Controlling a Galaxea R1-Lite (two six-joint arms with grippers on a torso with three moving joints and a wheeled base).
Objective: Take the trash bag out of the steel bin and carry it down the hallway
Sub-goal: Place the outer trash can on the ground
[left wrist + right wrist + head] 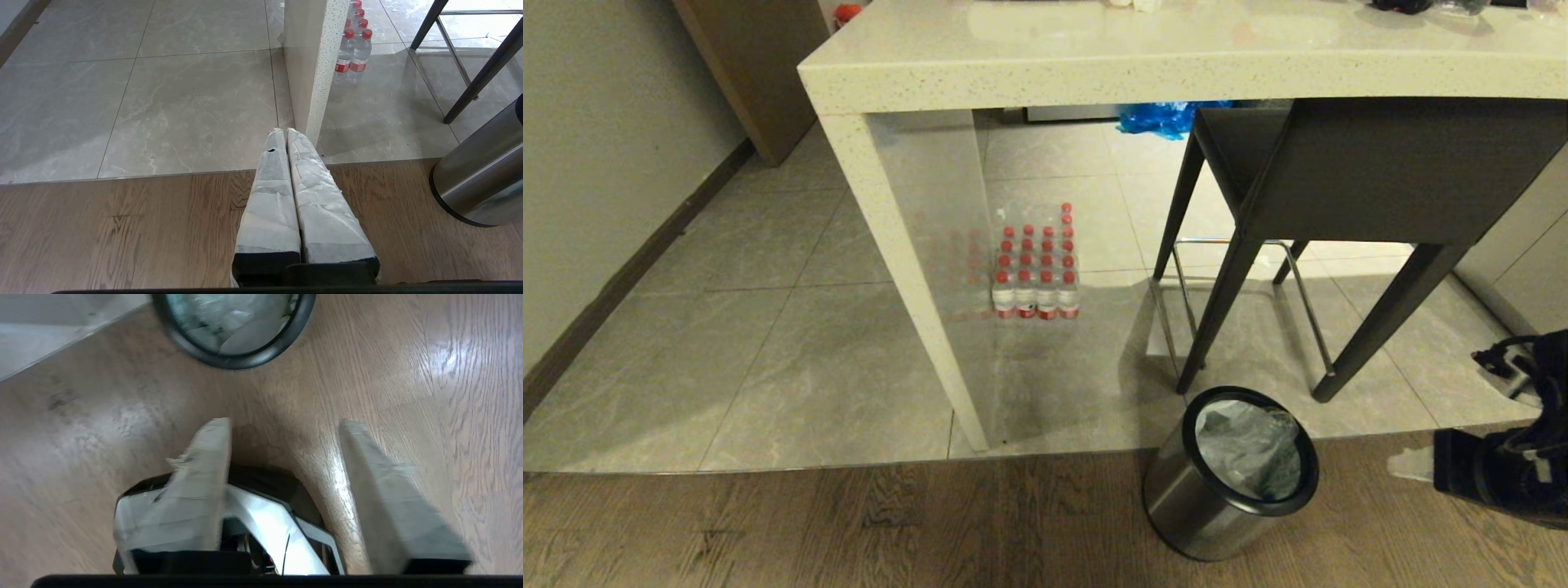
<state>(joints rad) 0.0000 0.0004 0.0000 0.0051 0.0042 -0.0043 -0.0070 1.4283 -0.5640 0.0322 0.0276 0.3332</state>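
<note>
A small round bin of brushed steel (1229, 474) with a glossy black rim is seen on the brown wood floor (849, 531), right of the speckled stone counter leg (907, 278). Inside it, a crumpled translucent whitish plastic bag (1245, 457) is lodged. The right gripper (286, 424) is held wide apart and empty; the left gripper (284, 130) is pressed together.

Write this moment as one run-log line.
bag: in bin | right gripper: open, near bin, empty | left gripper: shut, parked
</note>
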